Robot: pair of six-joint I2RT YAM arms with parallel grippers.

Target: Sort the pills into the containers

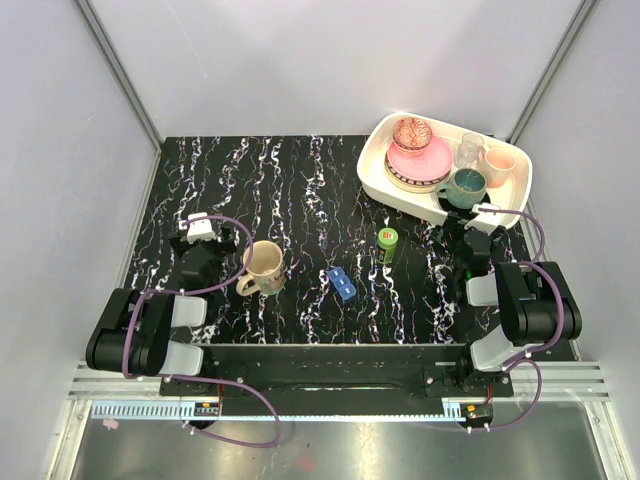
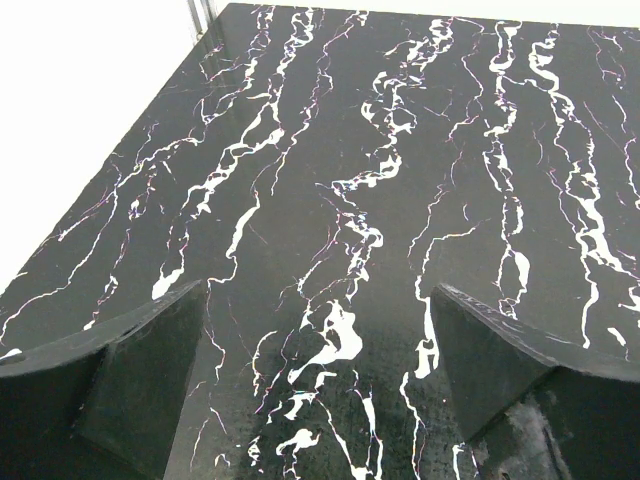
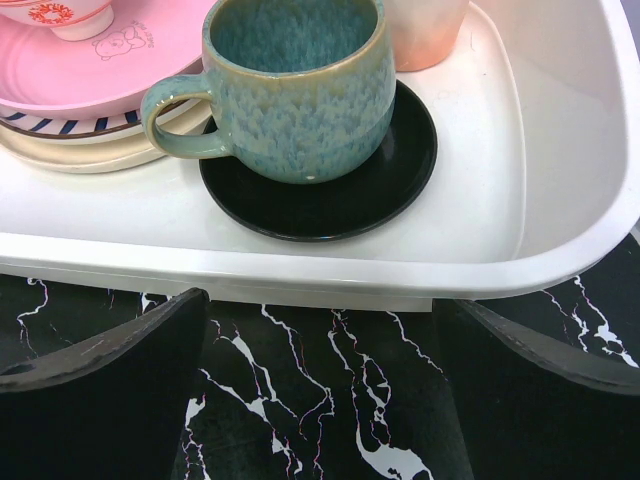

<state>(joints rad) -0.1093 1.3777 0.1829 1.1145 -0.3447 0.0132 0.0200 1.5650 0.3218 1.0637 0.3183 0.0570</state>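
Observation:
The small blue translucent pill box lies on the black marbled table, near the middle front. A small green pill bottle stands upright just right of it. I see no loose pills. My left gripper is at the left side, open and empty, with only bare table between its fingers. My right gripper is at the right, open and empty, its fingers just short of the white tray's near rim. Neither the pill box nor the bottle shows in the wrist views.
A beige mug stands right of my left gripper. The white tray at the back right holds a teal mug on a black saucer, pink plates, a glass and a peach cup.

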